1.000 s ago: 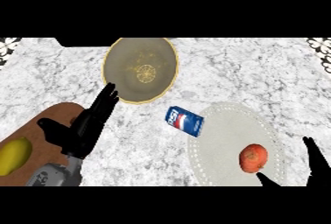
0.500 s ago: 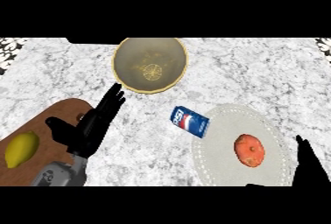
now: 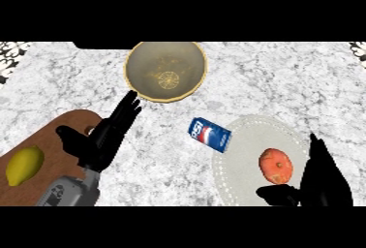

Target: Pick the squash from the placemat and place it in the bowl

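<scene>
- The squash (image 3: 275,165), round and orange, lies on the pale round placemat (image 3: 243,145) at the right of the marble table (image 3: 286,92), toward the placemat's right side.
- The right hand (image 3: 322,181) shows at the lower right, just beside the squash; its fingers are straight and point up along the squash's right side, its thumb reaches under the squash, and it does not clasp it.
- The left hand (image 3: 103,138) is left of centre, fingers straight and apart, pointing up toward the bowl (image 3: 166,71); it holds nothing.
- The tan bowl stands at the top centre of the table, well apart from the squash.
- A blue soda can (image 3: 209,135) lies on its side at the placemat's upper left edge.
- A yellow lemon (image 3: 24,165) rests on a brown wooden board (image 3: 61,128) at the lower left.
</scene>
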